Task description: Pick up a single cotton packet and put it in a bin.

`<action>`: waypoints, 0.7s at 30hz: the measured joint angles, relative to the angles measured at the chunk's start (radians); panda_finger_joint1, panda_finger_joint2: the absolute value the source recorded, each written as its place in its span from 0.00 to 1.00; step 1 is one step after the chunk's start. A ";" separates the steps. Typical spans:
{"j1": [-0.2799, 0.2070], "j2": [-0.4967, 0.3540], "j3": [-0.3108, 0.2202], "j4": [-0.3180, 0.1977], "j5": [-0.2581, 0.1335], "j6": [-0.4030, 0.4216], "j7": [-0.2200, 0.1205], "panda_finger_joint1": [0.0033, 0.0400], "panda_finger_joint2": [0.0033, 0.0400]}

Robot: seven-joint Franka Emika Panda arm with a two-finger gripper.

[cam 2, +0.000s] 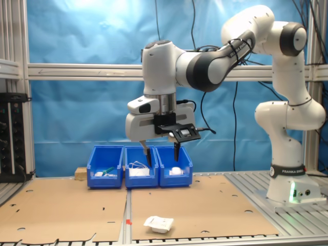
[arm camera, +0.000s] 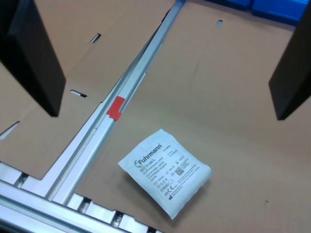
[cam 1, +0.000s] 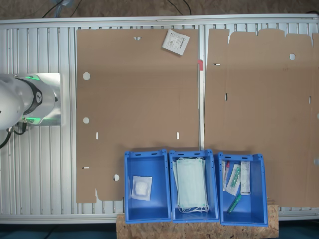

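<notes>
The gripper [cam 2: 162,156] hung wide open and empty, well above the cotton packet [arm camera: 164,169]; descent should centre both fingers astride the packet's flat edges.

I work in a robotics lab test cell. My base [cam 2: 289,187] is bolted to a ribbed aluminium table [cam 1: 37,169], and aluminium frame posts [cam 2: 15,92] stand around the cell. A blue backdrop [cam 2: 82,36] hangs behind the frame, with black cables [cam 2: 193,23] running down in front of it. Flat cardboard sheets [cam 1: 134,99] cover the table surface. Three blue plastic bins [cam 2: 139,166] sit in a row at one table edge, holding medical supplies. A rack of black equipment [cam 2: 10,136] stands at the second exterior view's left.
</notes>
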 joint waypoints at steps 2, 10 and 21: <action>0.000 0.011 0.000 0.000 0.001 0.000 -0.003 1.00 1.00; 0.000 0.028 0.000 0.000 0.002 0.000 -0.013 1.00 1.00; -0.002 0.055 0.000 -0.001 0.003 0.033 -0.019 1.00 1.00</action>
